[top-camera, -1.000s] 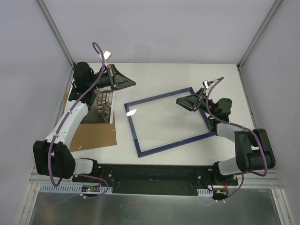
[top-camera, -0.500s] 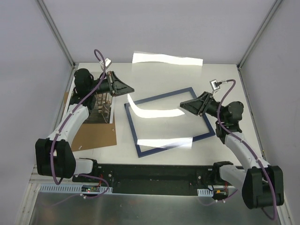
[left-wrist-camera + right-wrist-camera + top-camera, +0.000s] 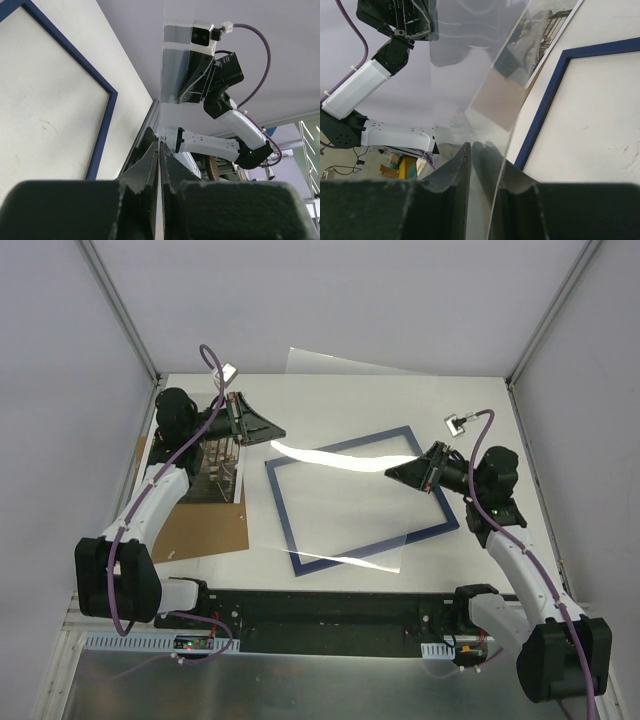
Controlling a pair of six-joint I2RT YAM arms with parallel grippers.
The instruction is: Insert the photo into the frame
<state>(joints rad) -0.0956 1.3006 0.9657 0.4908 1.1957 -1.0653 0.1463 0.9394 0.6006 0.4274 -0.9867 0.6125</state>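
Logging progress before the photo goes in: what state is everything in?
clear pane: raised above frame, tilted.
frame: flat on table, empty.
photo: lying partly on backing board.
left gripper: shut on clear pane.
right gripper: closing on clear pane.

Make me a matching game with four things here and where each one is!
Things:
1. clear pane
2. frame
3. photo
4. brown backing board

Places:
A. at the left, partly under the photo
B. lying flat in the middle
C. lifted in the air, tilted
D. lying on top of the brown board

Pairs: 1-C, 2-B, 3-D, 4-A
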